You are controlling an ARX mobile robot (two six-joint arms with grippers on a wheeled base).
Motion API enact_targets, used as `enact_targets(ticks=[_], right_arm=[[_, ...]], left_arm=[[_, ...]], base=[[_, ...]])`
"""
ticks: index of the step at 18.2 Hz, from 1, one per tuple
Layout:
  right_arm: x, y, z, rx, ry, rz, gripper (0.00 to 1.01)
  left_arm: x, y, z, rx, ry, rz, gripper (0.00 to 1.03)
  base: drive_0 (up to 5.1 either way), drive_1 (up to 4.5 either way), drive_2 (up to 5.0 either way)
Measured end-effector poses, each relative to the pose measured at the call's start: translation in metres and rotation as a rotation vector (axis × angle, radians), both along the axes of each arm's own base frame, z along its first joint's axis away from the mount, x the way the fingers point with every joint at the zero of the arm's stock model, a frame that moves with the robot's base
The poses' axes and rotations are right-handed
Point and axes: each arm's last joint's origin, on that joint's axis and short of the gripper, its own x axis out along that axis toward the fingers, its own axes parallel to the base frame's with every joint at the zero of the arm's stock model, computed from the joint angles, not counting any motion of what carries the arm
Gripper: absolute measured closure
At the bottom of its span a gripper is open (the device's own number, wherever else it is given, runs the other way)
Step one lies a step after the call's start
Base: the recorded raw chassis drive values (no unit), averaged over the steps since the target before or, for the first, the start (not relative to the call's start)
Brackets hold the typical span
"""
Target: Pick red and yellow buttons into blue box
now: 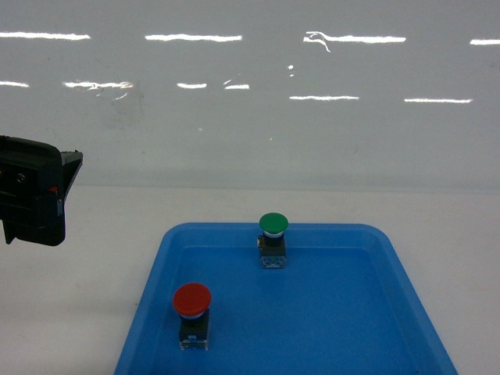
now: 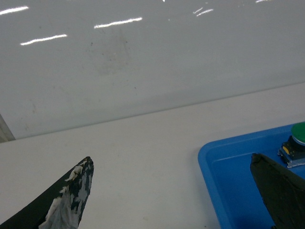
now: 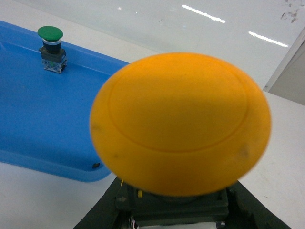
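Head view: a red button stands upright at the near left of a shallow blue tray on the white desk, with a green button at the tray's far edge. A black arm part hangs at the far left above the desk. No deep blue box appears anywhere.

Left wrist view: the left gripper hovers over bare desk, its two fingertips spread wide and holding nothing, the right one just over the tray's left corner.

Right wrist view: a yellow button fills the frame, its dark base seated between the right gripper jaws, which appear clamped on it, right of the tray and above the desk.

The step in hand looks like carrying the yellow button to the box. Done well, that means keeping the grip on the boxy base, holding the cap upright, and releasing low inside the box rather than dropping it. The red one waits for the free left gripper.
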Motion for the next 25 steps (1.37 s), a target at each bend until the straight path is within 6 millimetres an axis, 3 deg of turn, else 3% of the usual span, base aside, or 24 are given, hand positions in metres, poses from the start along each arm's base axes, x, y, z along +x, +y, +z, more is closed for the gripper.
enact_targets(ticks=[5,9,12,16,25], right_arm=[[0.000,0.000,0.000,0.000,0.000,0.000,0.67],[0.000,0.000,0.000,0.003,0.000,-0.001,0.67],[0.000,0.000,0.000,0.003,0.000,-0.001,0.67],[0.000,0.000,0.000,0.003,0.000,-0.001,0.67],[0.000,0.000,0.000,0.003,0.000,-0.001,0.67]], left_arm=[[0.043,-0.027,0.003,-0.039,0.123,-0.094,0.05],[0.079,-0.036,-0.020,-0.125,0.384,-0.098,0.05],[0.093,-0.041,-0.022,-0.198,0.489,-0.106,0.05],[0.090,-0.056,-0.035,-0.254,0.638,-0.106,0.05],[0.079,-0.077,-0.041,-0.250,0.705,-0.149,0.05]], base=[[0.0,0.00,0.0],[0.0,0.00,0.0],[0.0,0.00,0.0],[0.0,0.00,0.0],[0.0,0.00,0.0]])
